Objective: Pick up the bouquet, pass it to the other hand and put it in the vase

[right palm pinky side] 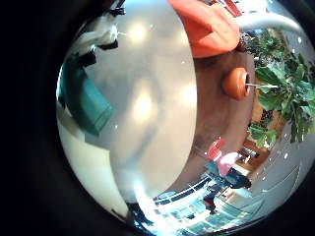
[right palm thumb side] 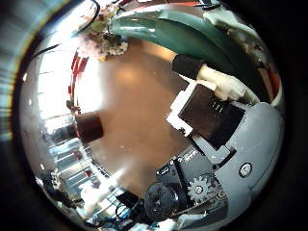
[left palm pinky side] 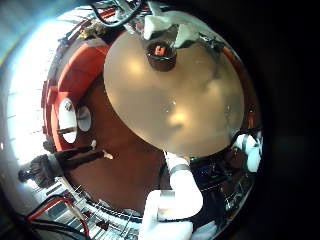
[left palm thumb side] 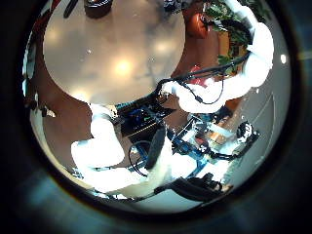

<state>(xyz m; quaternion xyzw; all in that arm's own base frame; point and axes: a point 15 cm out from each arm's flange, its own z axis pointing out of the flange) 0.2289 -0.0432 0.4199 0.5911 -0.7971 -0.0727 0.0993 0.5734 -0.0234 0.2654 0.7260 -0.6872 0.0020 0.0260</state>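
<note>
Right thumb side palm view: bouquet (right palm thumb side: pixel 178 34) is long & big, in the right hand (right palm thumb side: pixel 207 111), w/ its flowers at the far end. The fingers (right palm thumb side: pixel 197 67) wrap round it. Vase (right palm thumb side: pixel 89 125) stands upright on the round table (right palm thumb side: pixel 135 96), apart from the bouquet. Left little finger side palm view: left hand (left palm pinky side: pixel 175 200) is over the table edge, fingers loose, holding nothing. Vase sits right by its fingers.
</note>
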